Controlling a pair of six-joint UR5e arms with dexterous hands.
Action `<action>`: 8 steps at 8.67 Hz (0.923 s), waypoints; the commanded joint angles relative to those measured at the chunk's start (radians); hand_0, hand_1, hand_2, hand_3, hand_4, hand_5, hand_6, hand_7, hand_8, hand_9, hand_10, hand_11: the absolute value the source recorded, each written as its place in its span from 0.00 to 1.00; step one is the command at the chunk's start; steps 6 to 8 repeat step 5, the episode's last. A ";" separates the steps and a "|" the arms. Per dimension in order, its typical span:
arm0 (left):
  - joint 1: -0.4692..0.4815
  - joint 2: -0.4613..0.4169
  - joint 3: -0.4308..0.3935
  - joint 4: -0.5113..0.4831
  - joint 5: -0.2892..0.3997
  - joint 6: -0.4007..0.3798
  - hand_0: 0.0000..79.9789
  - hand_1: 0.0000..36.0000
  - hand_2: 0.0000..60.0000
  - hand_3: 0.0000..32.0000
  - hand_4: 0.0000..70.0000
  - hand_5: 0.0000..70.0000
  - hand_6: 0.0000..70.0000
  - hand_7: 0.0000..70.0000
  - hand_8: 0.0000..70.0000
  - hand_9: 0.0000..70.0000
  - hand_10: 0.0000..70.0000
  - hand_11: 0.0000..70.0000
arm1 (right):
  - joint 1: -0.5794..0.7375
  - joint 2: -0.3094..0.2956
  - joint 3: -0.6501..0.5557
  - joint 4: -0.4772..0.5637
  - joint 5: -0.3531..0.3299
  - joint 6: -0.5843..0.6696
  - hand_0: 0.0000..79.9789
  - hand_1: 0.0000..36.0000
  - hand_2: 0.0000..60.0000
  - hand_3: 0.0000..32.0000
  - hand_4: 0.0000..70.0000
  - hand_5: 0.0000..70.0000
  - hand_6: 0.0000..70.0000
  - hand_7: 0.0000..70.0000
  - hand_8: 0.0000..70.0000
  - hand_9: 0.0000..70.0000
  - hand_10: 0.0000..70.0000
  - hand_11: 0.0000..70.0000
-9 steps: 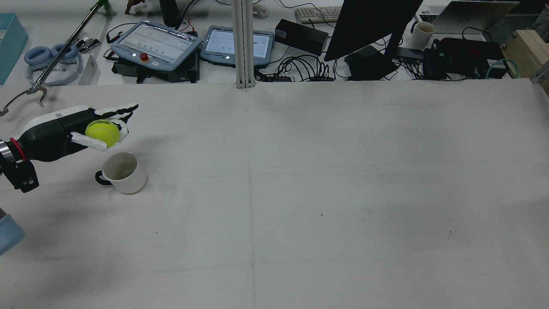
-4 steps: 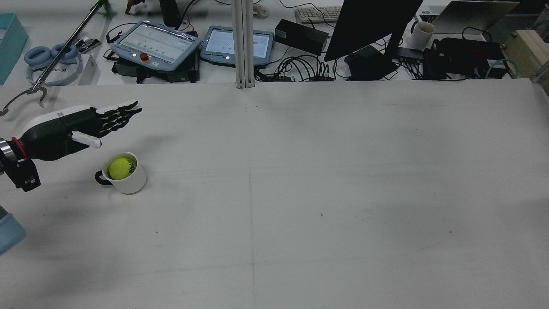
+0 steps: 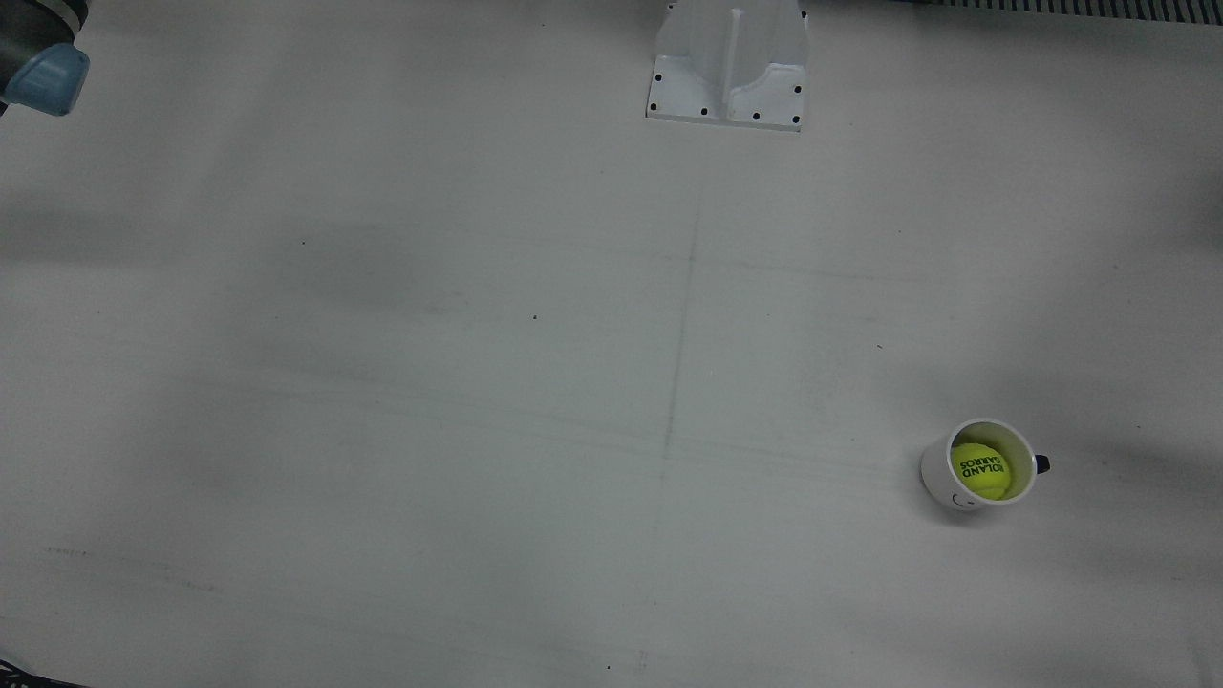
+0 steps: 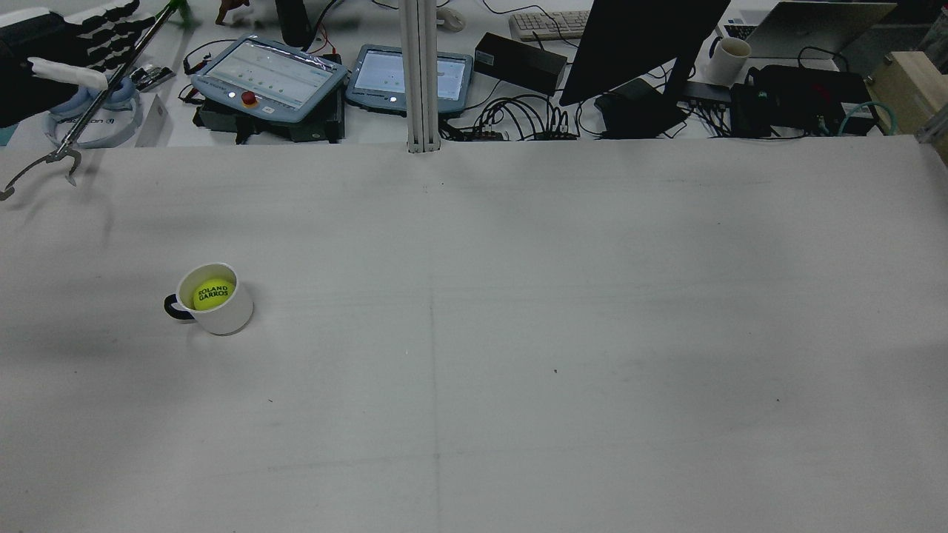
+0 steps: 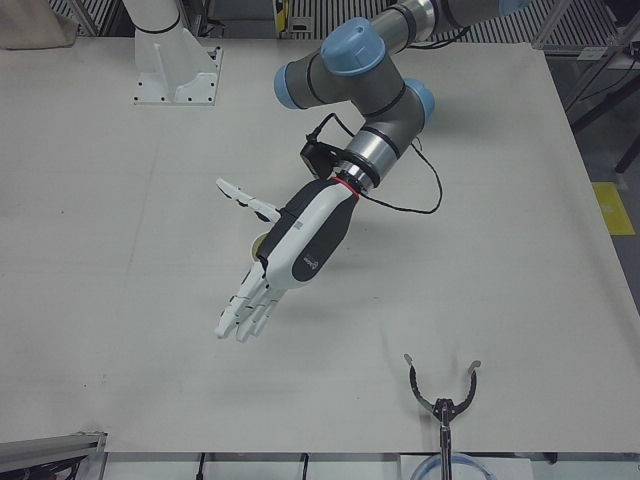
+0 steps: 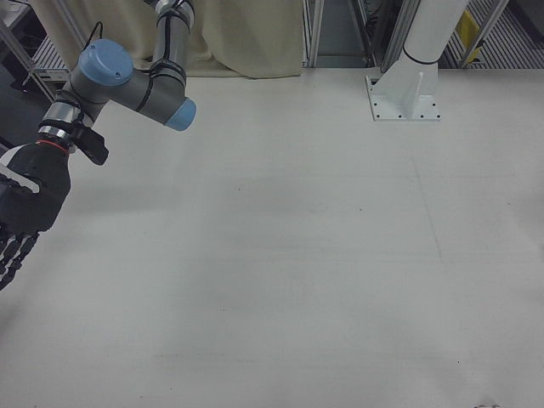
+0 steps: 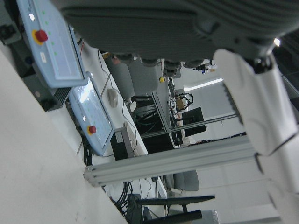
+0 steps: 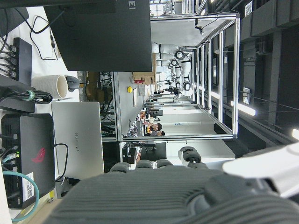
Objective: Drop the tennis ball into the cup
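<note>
The yellow tennis ball (image 4: 213,293) lies inside the white cup (image 4: 228,318), which stands upright on the table at the left. The front view shows the ball (image 3: 981,470) in the cup (image 3: 939,478) too. My left hand (image 4: 70,43) is open and empty, fingers spread flat, raised high above the table and away from the cup. In the left-front view the left hand (image 5: 290,250) covers most of the cup. My right hand (image 6: 21,212) is open and empty at the far side, fingers extended.
A grabber tool (image 4: 44,159) reaches onto the table's far left edge, also seen in the left-front view (image 5: 443,385). Teach pendants (image 4: 270,74), a post (image 4: 421,74) and a monitor (image 4: 644,44) stand beyond the table. An arm pedestal (image 3: 728,67) stands at the table's back.
The left hand opened and the ball dropped into the cup. The hand then rose up and away from the cup, staying open.
</note>
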 commanded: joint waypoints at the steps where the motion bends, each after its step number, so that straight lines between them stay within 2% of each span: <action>1: -0.091 0.072 0.003 0.018 0.001 -0.048 0.58 0.40 0.00 0.00 0.00 0.00 0.00 0.14 0.00 0.01 0.00 0.00 | 0.000 0.000 -0.001 0.000 0.000 0.000 0.00 0.00 0.00 0.00 0.00 0.00 0.00 0.00 0.00 0.00 0.00 0.00; 5: -0.085 0.069 -0.015 0.019 0.008 -0.062 0.56 0.40 0.05 0.00 0.00 0.00 0.00 0.15 0.00 0.01 0.00 0.00 | 0.000 0.000 -0.001 0.000 0.000 0.000 0.00 0.00 0.00 0.00 0.00 0.00 0.00 0.00 0.00 0.00 0.00 0.00; 8: -0.085 0.069 -0.015 0.019 0.008 -0.062 0.56 0.40 0.05 0.00 0.00 0.00 0.00 0.15 0.00 0.01 0.00 0.00 | 0.000 0.000 -0.001 0.000 0.000 0.000 0.00 0.00 0.00 0.00 0.00 0.00 0.00 0.00 0.00 0.00 0.00 0.00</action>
